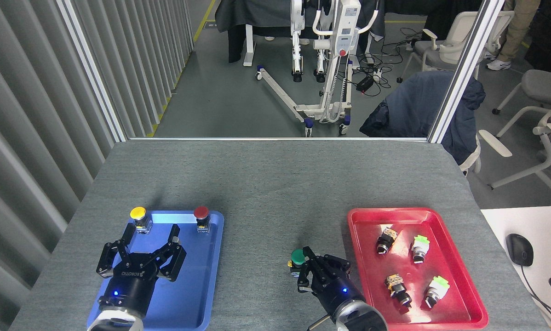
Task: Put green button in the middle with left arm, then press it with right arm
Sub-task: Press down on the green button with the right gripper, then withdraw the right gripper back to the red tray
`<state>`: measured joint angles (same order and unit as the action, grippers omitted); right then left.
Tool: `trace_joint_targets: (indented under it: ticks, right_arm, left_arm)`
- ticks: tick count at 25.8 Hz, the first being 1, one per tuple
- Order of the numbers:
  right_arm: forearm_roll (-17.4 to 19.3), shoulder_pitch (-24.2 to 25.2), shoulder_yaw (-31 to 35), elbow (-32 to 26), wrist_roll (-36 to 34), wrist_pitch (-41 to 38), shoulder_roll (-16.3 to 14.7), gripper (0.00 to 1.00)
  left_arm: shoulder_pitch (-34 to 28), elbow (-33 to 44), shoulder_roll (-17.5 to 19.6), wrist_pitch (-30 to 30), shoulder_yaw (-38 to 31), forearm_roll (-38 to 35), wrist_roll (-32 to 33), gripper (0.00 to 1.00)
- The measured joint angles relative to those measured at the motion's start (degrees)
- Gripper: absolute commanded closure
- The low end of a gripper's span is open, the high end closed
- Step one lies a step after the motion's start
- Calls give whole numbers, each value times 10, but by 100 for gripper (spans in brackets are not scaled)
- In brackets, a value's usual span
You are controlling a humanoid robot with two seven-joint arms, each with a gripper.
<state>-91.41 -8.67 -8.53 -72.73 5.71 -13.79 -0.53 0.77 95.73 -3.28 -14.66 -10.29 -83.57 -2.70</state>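
On the grey tabletop (pixel 275 184), which is filling the lower half of the head view, two trays are lying well apart: a blue tray (pixel 202 294) at the left and a red tray (pixel 459 303) at the right. Between them a bare strip of felt is showing, and the green button (pixel 297 257) is standing upright on it, nearer the red tray than the blue one.

Over the blue tray the left gripper (pixel 149 236) is hovering with its two fingers spread apart and nothing between them. It is sitting well apart from the green button.

Just right of the green button the right gripper (pixel 313 269) is reaching in from the lower edge, its fingers drawn together in a tight bunch and enclosing nothing. One fingertip (pixel 307 251) is lying against the right side of the green cap; whether it is actually bearing down on the cap cannot be told.

At the far edge of the blue tray a yellow button (pixel 138 213) is standing at the left corner and a red button (pixel 201 213) at the right. Four small switch parts (pixel 411 269) are lying scattered in the red tray.
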Motion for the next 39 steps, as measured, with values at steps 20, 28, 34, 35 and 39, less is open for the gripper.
trace_joint_targets:
  ticks: [20,28,34,35,39]
  right_arm:
    - [1,-11,0,40,-3,2,0,100]
    - [27,-15,15,-30,-43,24,10,36]
    - [36,-16,46,-66,-54,69,9,1]
    - [36,-16,57,-69,-57,73,7,1]
    - [37,-8,116,-75,-74,83,1,1]
  left_arm:
    - [-58,16,-15,-48,25,6,-10,2]
    - [-61,17,-15,-47,34,5,-10,2]
    - [-59,22,-14,-46,34,5,-9,2]
    - [-59,22,-14,-46,34,5,-9,2]
    - [-63,22,-13,-46,35,5,-9,2]
